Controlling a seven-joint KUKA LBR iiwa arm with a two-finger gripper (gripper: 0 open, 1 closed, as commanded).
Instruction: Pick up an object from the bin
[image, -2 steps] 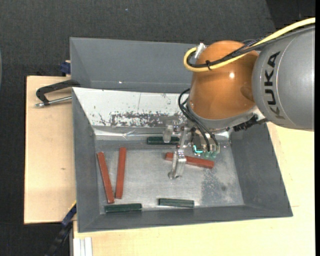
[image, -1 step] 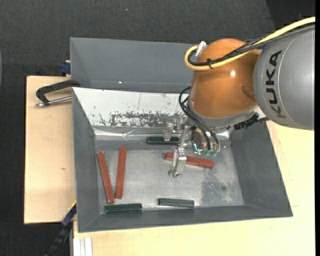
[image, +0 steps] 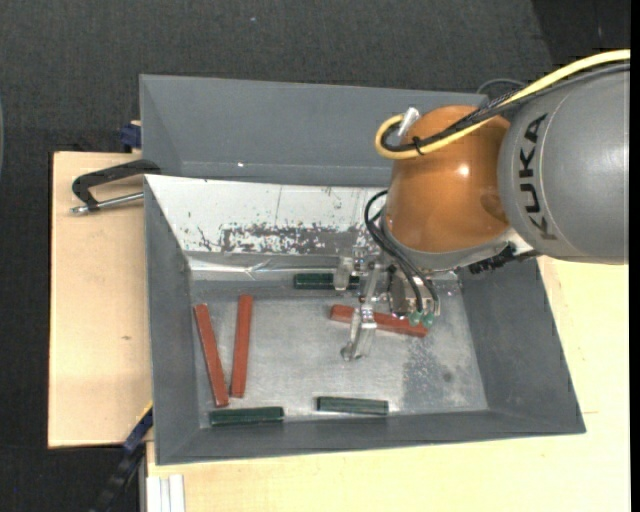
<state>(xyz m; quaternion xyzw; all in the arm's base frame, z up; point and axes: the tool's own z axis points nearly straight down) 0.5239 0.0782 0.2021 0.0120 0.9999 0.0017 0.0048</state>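
Looking at this one, I reckon the grab comes down to how the short red bar (image: 346, 314) lies against the pincer (image: 378, 318). The bar is flat on the bin (image: 500, 340) floor, directly under the pincer. Its long axis runs across the view and dips a little toward the arm's side. One end pokes out on the pincer's left and the rest passes beneath it, so the pincer is already centred on the bar rather than off to one side.

Honestly I can't tell whether the pincer is spread or pressed together. The orange cover (image: 440, 190) and the cabling crowd that spot, and I can't make out if the bar is actually pinched.

My guess is the close needs to go across the bar's short width, not along its length.

The neighbours are no bother:
- A dark green bar (image: 313, 282) lies just up and left of the pincer.
- Two longer red bars (image: 241, 345) sit well off to its left.
- Two more green ones (image: 352, 405) are below it by the near wall.
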